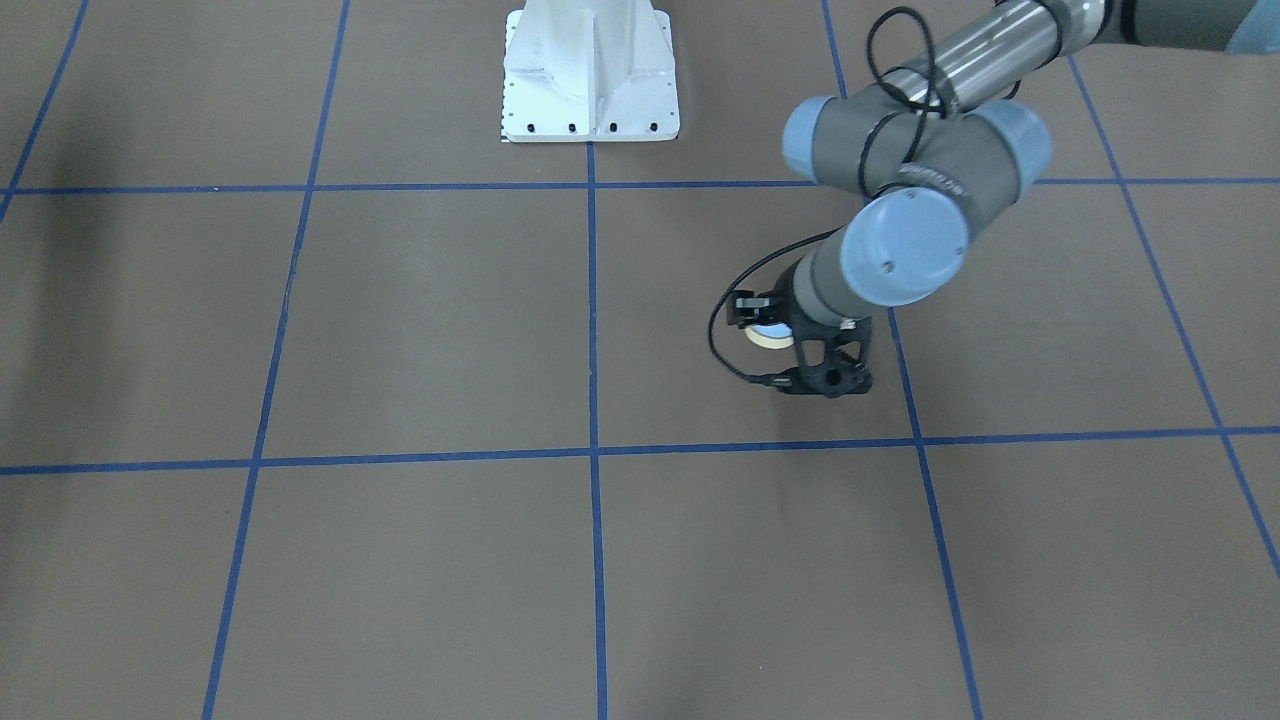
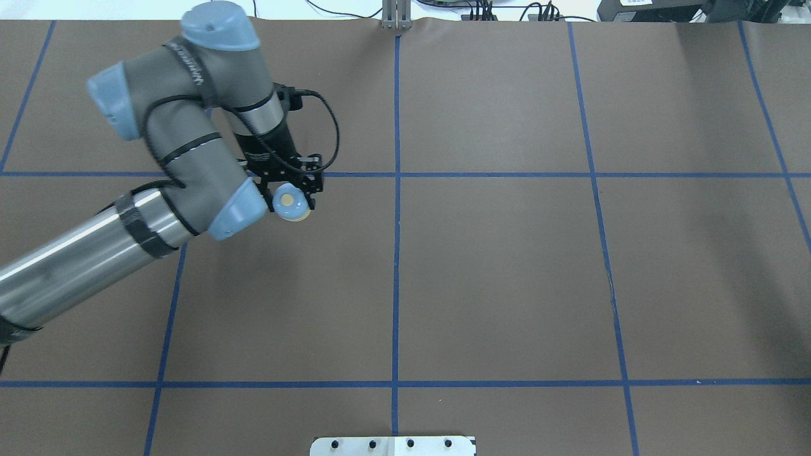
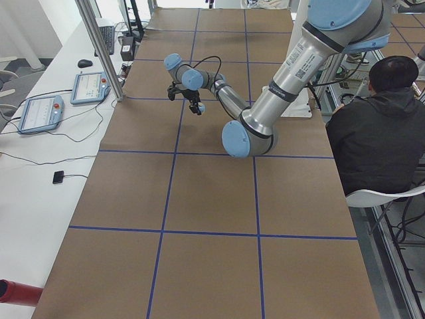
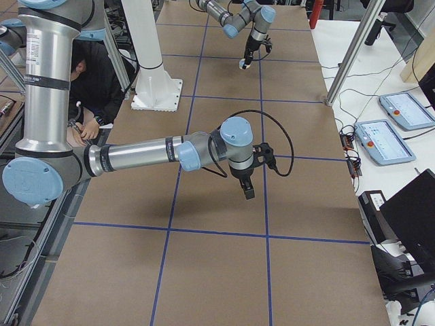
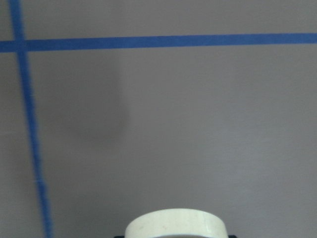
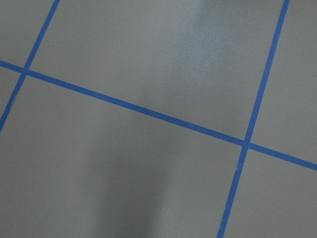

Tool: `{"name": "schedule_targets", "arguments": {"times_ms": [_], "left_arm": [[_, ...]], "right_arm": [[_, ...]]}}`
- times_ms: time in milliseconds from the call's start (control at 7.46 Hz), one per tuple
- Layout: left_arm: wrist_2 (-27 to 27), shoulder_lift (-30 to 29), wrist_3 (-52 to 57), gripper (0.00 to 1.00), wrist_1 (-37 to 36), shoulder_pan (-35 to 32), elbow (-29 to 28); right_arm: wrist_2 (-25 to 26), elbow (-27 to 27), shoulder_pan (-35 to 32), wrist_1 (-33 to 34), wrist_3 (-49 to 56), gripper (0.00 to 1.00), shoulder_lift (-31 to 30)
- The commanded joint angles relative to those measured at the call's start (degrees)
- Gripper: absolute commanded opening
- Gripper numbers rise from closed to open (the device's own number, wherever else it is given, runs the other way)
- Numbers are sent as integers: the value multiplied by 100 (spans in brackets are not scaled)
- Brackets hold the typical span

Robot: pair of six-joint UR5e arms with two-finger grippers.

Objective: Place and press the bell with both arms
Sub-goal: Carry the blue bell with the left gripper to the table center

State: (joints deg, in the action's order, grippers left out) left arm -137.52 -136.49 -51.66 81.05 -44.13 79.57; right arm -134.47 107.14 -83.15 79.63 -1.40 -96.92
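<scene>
My left gripper (image 2: 296, 191) is shut on the bell (image 2: 290, 202), a small light-blue dome with a cream button on top, and holds it a little above the brown table, left of the centre line. In the front-facing view the bell (image 1: 770, 336) shows tilted between the black fingers. Its cream base rim (image 5: 176, 224) fills the bottom of the left wrist view, with its shadow on the table below. My right gripper (image 4: 247, 189) shows in the exterior right view, hanging above the table. I cannot tell whether it is open or shut. The right wrist view shows only table.
The white bolted pedestal (image 1: 590, 75) stands at the robot's side of the table, on the centre line. Blue tape lines (image 2: 396, 253) divide the brown table into squares. A seated person (image 3: 375, 133) and teach pendants (image 3: 40, 113) are beside the table.
</scene>
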Motion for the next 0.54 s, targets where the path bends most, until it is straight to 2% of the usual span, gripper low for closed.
{"name": "schedule_targets", "arguments": {"times_ms": [0, 134, 402], "left_arm": [[-3, -1140, -388, 0, 130, 281, -1282], [-3, -1395, -397, 0, 218, 351, -1668], [6, -1494, -930, 3, 1049, 483, -2162]], "right_arm": [[0, 0, 0, 0, -1, 100, 7], [0, 0, 0, 0, -1, 100, 7], [0, 0, 0, 0, -1, 100, 7]]}}
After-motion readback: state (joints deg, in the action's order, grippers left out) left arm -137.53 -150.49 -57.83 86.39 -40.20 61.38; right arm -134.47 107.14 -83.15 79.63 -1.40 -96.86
